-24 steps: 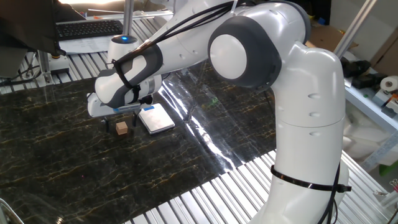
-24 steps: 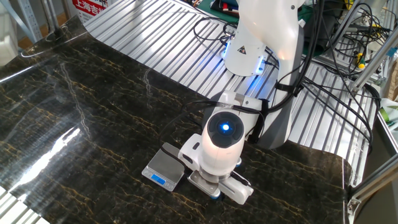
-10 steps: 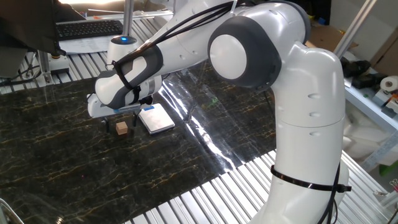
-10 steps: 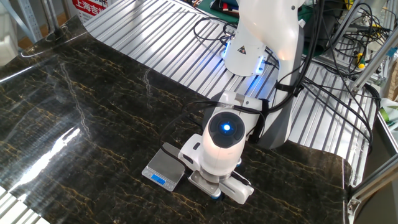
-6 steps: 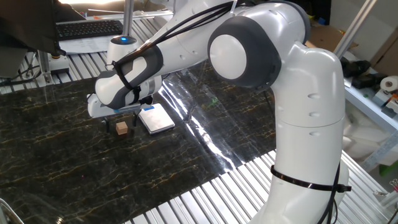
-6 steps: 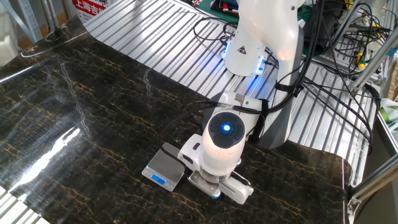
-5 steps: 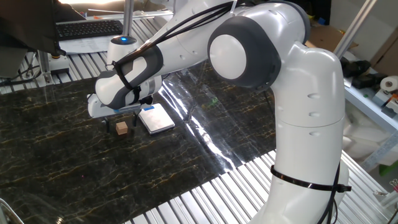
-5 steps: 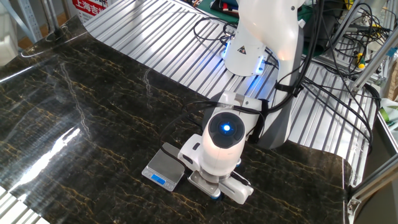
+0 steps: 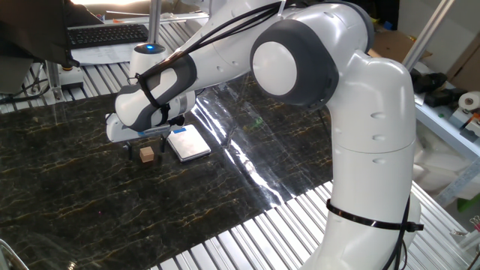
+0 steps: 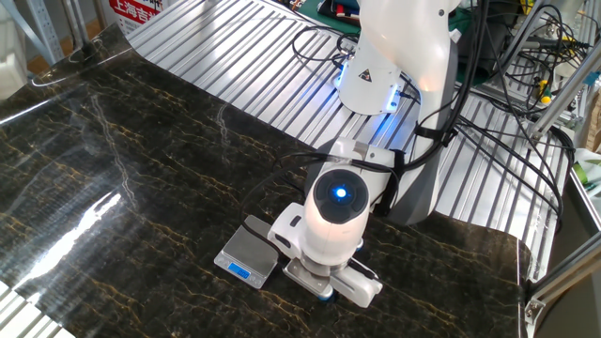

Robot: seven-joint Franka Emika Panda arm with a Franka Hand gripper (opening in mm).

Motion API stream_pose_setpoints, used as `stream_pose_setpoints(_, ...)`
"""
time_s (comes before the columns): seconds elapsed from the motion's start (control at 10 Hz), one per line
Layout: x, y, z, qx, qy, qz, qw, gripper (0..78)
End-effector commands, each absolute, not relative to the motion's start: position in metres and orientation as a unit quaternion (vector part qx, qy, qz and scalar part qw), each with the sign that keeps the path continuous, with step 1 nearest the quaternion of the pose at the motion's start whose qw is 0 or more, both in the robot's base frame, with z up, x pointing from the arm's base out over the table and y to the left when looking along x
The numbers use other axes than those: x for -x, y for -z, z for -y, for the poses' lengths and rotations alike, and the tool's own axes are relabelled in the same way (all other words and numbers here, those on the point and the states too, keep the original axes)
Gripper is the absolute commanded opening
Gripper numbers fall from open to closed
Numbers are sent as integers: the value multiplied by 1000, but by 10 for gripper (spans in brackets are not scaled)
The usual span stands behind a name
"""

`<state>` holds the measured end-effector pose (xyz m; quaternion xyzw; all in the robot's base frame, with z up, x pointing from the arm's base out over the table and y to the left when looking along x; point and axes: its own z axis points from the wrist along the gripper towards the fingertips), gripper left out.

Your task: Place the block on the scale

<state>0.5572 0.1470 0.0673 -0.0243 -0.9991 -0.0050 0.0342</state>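
The block [image 9: 147, 154] is a tiny brown wooden cube that sits on the dark marble table [image 9: 90, 202], just left of the scale [image 9: 187, 142]. The scale is a small flat silver-white square. In the other fixed view its blue display strip [image 10: 239, 272] faces the near edge of the scale [image 10: 250, 249]. My gripper [image 9: 145, 142] hangs right over the block, open, with one dark finger on each side of it and not touching it. In the other fixed view the arm's wrist [image 10: 329, 221] hides the block and the fingers.
A keyboard [image 9: 109, 34] lies on the slatted metal bench behind the table. The robot base [image 10: 399, 56] and a bundle of cables [image 10: 488, 103] stand at the far side. The dark tabletop stretches to the left of the scale [image 10: 113, 169].
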Motion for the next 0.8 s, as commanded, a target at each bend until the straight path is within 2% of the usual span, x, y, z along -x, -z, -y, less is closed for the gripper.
stream_pose_setpoints(0.1,-558,-69,-147,23,4,999,33,775)
stream_pose_setpoints(0.3,-558,-69,-147,24,5,999,33,775)
stream_pose_setpoints(0.4,-558,-69,-147,24,5,999,33,12)
stream_pose_setpoints(0.8,-558,-69,-147,24,5,999,33,12)
